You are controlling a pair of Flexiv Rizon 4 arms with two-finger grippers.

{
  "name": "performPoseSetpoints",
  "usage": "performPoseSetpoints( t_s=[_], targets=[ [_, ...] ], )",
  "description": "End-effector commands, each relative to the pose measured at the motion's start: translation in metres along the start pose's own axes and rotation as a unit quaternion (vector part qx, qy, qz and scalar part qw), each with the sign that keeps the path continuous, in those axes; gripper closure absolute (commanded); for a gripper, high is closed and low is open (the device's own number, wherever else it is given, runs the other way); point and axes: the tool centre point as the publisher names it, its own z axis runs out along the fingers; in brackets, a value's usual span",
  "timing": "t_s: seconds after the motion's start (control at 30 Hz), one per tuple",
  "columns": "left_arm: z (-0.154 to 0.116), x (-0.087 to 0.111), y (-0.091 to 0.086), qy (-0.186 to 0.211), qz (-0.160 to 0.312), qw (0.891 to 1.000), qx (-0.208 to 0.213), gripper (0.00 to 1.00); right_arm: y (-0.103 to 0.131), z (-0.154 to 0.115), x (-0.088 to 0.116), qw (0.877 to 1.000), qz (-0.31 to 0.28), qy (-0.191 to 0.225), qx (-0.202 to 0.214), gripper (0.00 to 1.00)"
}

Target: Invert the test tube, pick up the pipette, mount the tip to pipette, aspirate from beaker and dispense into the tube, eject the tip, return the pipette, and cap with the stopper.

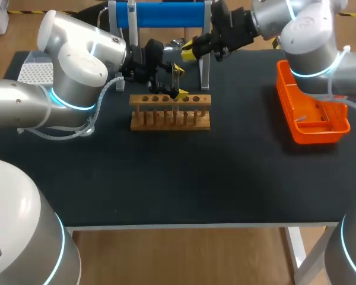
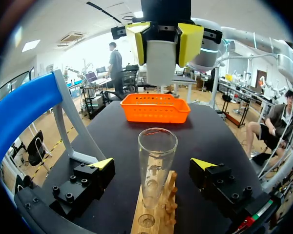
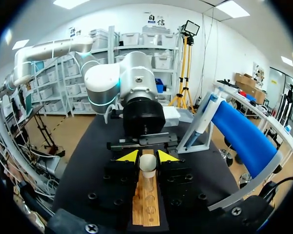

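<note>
Two end effectors: both are over the wooden rack at the back of the tabletop, facing each other across it.
Left end effector: released. Its black fingers with yellow wedge tips stand wide apart on either side of the test tube, with a clear gap on each side and no contact.
Right end effector: clenched on the stopper. The two yellow tips press it from both sides and hold it above and to the right of the tube's mouth.
Test tube: clear glass, a straight cylinder with a slightly flared lip. It stands upright, mouth up, in a hole of the rack and has no cap on it.
Stopper: white, matte, a short rounded plug. It is apart from the tube.
Rack: pale wood, a long block with a row of round holes along the top and short pegs along one side.
Tabletop: a dark, flat, matte covering.
Basket: bright orange plastic, rectangular with slotted walls. It sits well apart from the rack, under my right arm.
Blue bar: a smooth blue cylinder lying across a pale upright frame, just behind the rack.
Perforated tray: white with a fine grid of holes, partly hidden behind my left arm.
</note>
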Motion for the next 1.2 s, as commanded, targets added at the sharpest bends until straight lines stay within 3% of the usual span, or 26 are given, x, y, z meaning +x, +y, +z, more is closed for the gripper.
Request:
performPoseSetpoints(
  t_s=[0.03,1.2],
  targets=[
    [0.0,0.0,0.0,-0.001,0.0,1.0,0.0,0.0,0.0,0.005,-0.002,1.0,0.0,0.005,0.002,1.0],
    [0.0,0.0,0.0,-0.001,0.0,1.0,0.0,0.0,-0.009,0.027,0.004,1.0,0.001,0.025,0.014,1.0]
  ],
)
